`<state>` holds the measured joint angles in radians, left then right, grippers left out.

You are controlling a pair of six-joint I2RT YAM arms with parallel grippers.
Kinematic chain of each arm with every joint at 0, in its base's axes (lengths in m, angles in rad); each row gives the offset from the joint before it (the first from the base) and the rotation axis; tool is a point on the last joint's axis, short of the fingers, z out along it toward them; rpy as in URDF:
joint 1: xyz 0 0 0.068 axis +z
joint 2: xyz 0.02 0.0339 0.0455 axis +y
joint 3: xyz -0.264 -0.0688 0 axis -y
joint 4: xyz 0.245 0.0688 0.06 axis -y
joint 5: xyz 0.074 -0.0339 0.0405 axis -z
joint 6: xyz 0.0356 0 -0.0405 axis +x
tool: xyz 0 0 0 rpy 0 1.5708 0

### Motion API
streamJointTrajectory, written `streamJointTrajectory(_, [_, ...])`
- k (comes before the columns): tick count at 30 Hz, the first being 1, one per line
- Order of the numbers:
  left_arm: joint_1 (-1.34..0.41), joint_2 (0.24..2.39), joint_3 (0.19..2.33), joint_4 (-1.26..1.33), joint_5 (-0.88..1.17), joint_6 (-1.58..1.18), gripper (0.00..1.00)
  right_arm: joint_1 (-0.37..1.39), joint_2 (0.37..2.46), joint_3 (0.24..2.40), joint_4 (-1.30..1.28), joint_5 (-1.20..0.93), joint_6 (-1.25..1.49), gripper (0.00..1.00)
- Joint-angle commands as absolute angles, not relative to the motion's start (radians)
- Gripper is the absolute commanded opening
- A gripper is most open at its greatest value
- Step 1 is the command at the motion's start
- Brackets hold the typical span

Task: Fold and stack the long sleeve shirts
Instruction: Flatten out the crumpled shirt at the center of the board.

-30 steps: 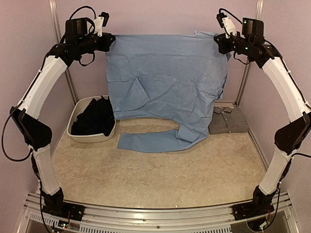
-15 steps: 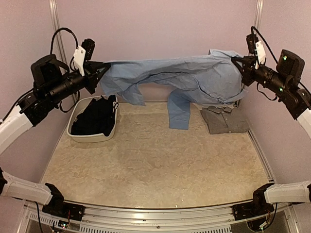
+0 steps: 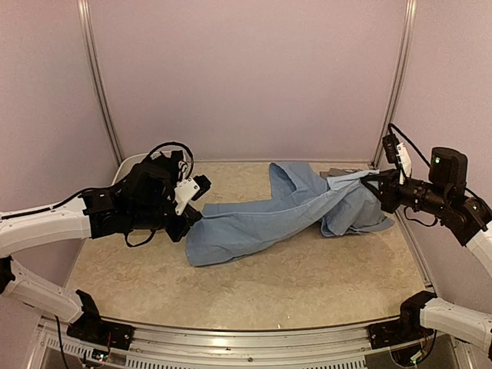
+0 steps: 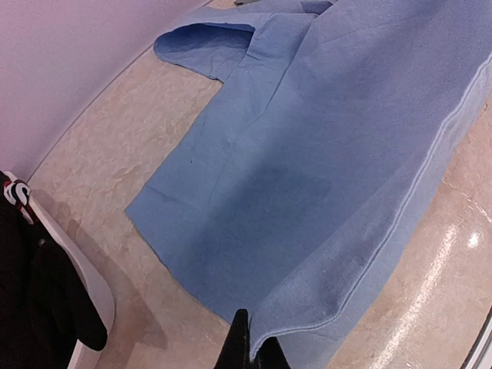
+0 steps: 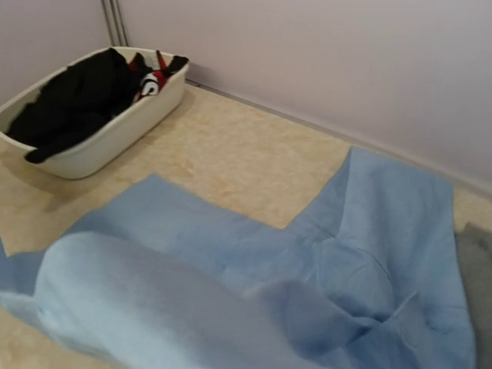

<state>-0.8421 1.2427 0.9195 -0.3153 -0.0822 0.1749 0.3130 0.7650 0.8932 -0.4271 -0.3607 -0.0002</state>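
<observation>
The light blue shirt [image 3: 269, 215] lies stretched low across the table between my two grippers. My left gripper [image 3: 190, 223] is shut on its hem at the left end. In the left wrist view the black fingers [image 4: 243, 338] pinch the hem of the shirt [image 4: 323, 154]. My right gripper [image 3: 374, 187] holds the other end well above the table. Its fingers are hidden under blurred blue cloth [image 5: 231, 307] in the right wrist view. A bit of the grey shirt [image 3: 337, 171] shows behind the blue one, and also at the right edge of the right wrist view [image 5: 478, 269]. The black shirt [image 5: 77, 96] lies in the tub.
The white plastic tub [image 5: 115, 138] stands at the back left, mostly hidden behind my left arm in the top view. Its rim [image 4: 96, 304] is close to the left gripper. Walls close off the back and both sides.
Both arms have come down from high at the back. The blue shirt, which hung spread between them, now lies low across the table.
</observation>
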Motion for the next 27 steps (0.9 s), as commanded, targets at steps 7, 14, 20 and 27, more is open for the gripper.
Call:
streamJointTrajectory(7, [-0.89,1.283,0.871,-0.451,-0.14,0.131,0.0,0.349,0.751,0.732,-0.423,-0.429,0.192,0.0])
streamJointTrajectory(14, [-0.92,1.32,0.904,-0.508,-0.055,0.121,0.02,0.365,0.748,0.733,-0.604,-0.286,0.41,0.03])
streamJointTrajectory(20, [-0.935,1.344,0.928,-0.543,0.088,0.102,0.08,0.366,0.73,0.693,-0.683,-0.307,0.568,0.05])
streamJointTrajectory(27, [-1.012,1.365,0.933,-0.593,0.148,0.037,0.26,0.37,0.566,0.662,-0.851,-0.231,0.715,0.06])
